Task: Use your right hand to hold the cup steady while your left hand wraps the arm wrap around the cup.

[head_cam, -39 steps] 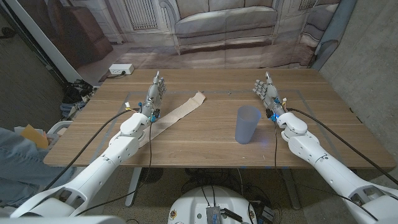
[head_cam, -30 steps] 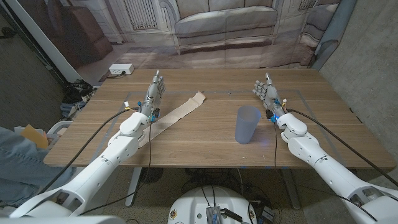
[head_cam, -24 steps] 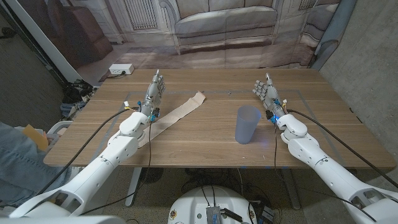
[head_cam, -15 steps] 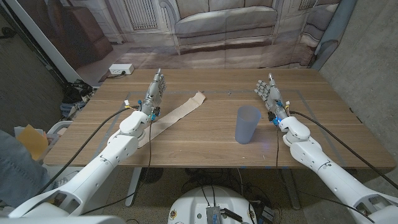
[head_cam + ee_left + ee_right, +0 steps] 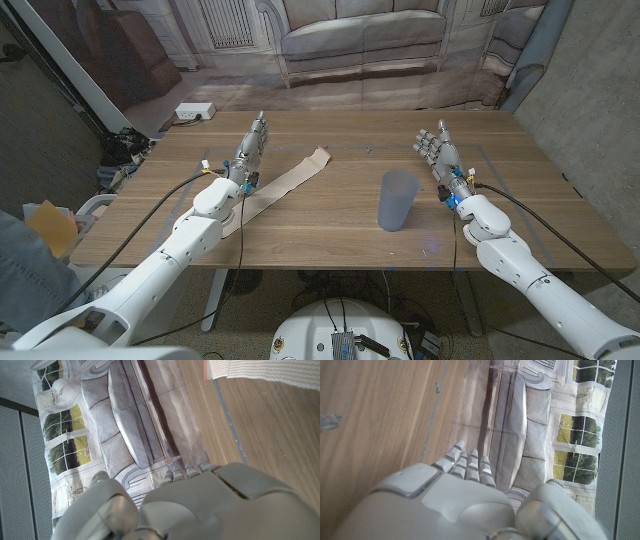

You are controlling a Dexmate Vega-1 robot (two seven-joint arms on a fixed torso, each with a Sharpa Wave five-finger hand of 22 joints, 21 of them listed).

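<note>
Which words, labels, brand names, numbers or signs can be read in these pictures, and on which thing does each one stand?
None can be read.
The cup is plain, with no print.
The arm wrap shows bare fabric, no label.
The left hand and the right hand carry no readable marking.
The white box on the floor behind the table is too small to tell.

The worktop was brown wood with a visible grain. The cup was translucent pale blue-grey. The arm wrap was beige; in the left wrist view its weave appeared off-white and ribbed, with a red edge mark. Both arms were white; the left hand and right hand were grey. The backdrop was printed with a grey sofa.
</note>
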